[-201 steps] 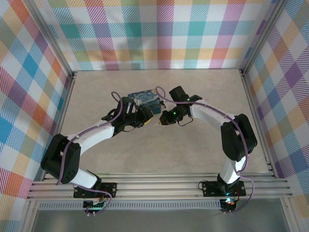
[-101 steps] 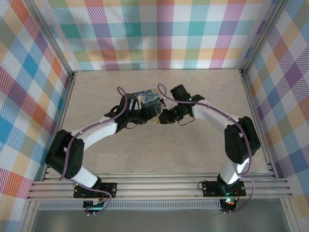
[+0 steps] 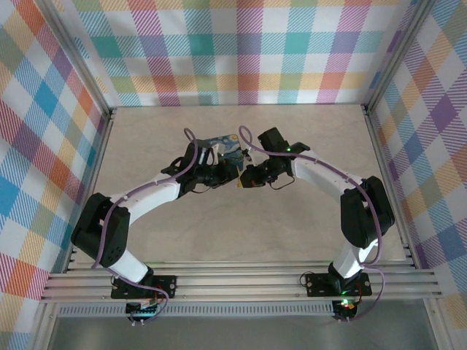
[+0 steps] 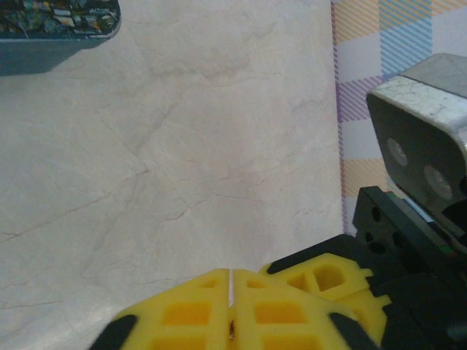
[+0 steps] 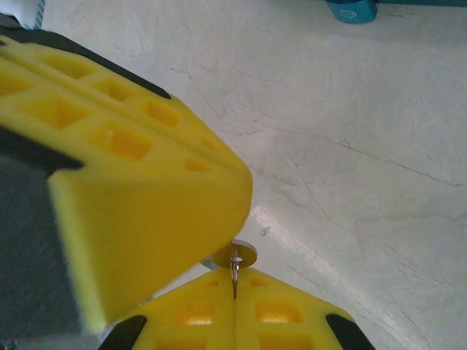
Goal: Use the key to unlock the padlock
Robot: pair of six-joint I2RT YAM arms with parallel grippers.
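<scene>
In the right wrist view my right gripper [image 5: 235, 295] is shut on the key [image 5: 235, 257], a thin silvery piece with a round bow sticking out past the tips. The left gripper's yellow finger [image 5: 139, 175] presses in right above that bow. Far off lies a small bright-blue body, the padlock [image 5: 352, 9] as far as I can tell, cut by the frame's top edge with its shackle out of view. My left gripper [image 4: 230, 281] is shut, with a dark sliver I cannot identify deep in its seam. From above, left gripper [image 3: 228, 173] and right gripper [image 3: 244, 178] meet tip to tip.
The square box with the swirling painting print [image 3: 222, 146] lies just behind the two grippers, its corner [image 4: 58, 25] at the upper left of the left wrist view. Pale stone tabletop [image 3: 241, 226] stretches in front. Metal frame rails [image 3: 379, 146] and plaid walls close in the sides.
My left gripper has swung right and slightly back until its fingers touch the right gripper's. The right gripper has risen a little.
</scene>
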